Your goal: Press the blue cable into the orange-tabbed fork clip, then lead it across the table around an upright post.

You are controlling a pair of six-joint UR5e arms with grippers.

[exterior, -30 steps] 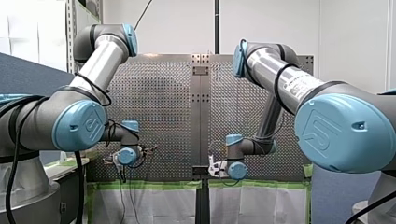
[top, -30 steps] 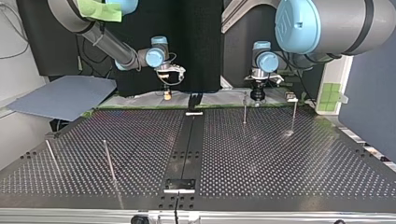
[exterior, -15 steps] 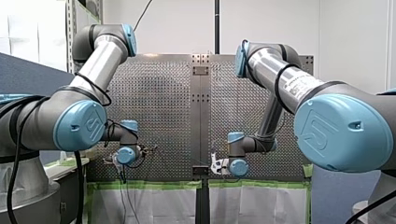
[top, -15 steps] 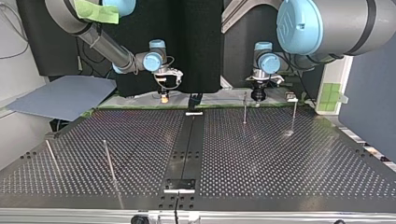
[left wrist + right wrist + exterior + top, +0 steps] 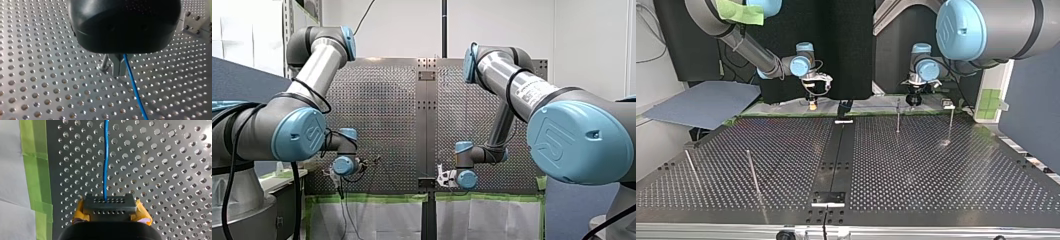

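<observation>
Cable (image 5: 106, 160): thin, blue, round jacket. In the right wrist view it runs in a straight line from the right gripper (image 5: 109, 206) out over the table (image 5: 162, 170), roughly parallel to the green tape (image 5: 37, 170) at the table edge. The right gripper is closed on it; the cable vanishes into the black block between the yellow pads (image 5: 142, 213). In the left wrist view the left gripper (image 5: 118, 65) has its metal fingers (image 5: 116, 67) drawn together and the cable comes out at their side, then leads off across the table. I read this as clamped on the cable, though the gripper body partly hides the contact. The cable thus appears to span the two grippers. It is too thin to trace in the top view. Clip not made out in any view. The nearest post (image 5: 898, 114) stands near the left gripper in the top view. Handling, judged: light and limp along its length, holding a straight line only under tension and bowing if the grippers close in. The smooth jacket may slide in metal fingers, while the pads should hold better. A sharp bend could kink it. Best hold: close on either side of the clip for pressing, keeping the free span short.
</observation>
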